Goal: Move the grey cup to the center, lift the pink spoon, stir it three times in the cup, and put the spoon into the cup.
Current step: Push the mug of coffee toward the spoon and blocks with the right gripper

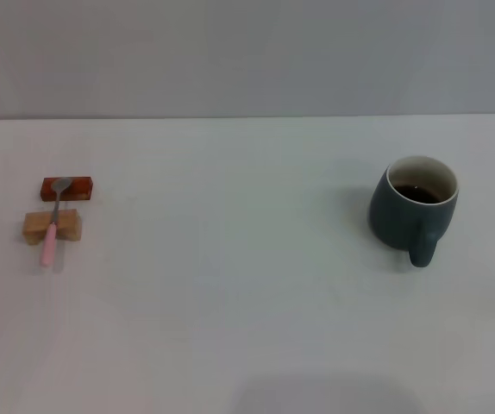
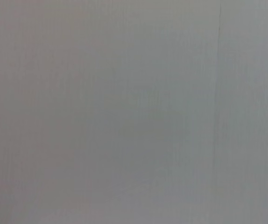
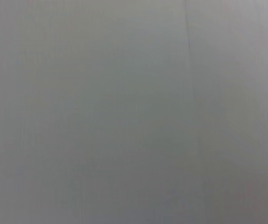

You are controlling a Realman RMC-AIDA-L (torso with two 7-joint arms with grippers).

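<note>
Presently, no arm and no tool is seen in the head view, and both wrist views are filled by a plain grey surface crossed only by a faint thin line, so whether either tool is spread or pressed together cannot be told.

The grey cup [image 1: 414, 207] is seen standing upright on the white desk [image 1: 247, 328], on the robot's right side and well away from the middle. Its body is dark blue-grey, its rim and inside are pale cream, and dark liquid is visible within it. Its loop handle is turned toward the robot, at the near side of the cup.

The pink spoon [image 1: 53, 221] is found far over on the robot's left side of the desk, well apart from the cup. It is laid across two small blocks. Its grey metal bowl is rested on the red-brown block [image 1: 67, 187], which is the farther of the two, and its pale pink handle is carried over the tan wooden block [image 1: 51, 226], which is the nearer one. The end of the handle is seen to reach past the tan block toward the robot, down near the surface of the desk. The two blocks are set just beside each other, one behind the other, with a narrow strip of desk between them.

A plain grey wall [image 1: 247, 52] is seen behind the far edge of the desk.
</note>
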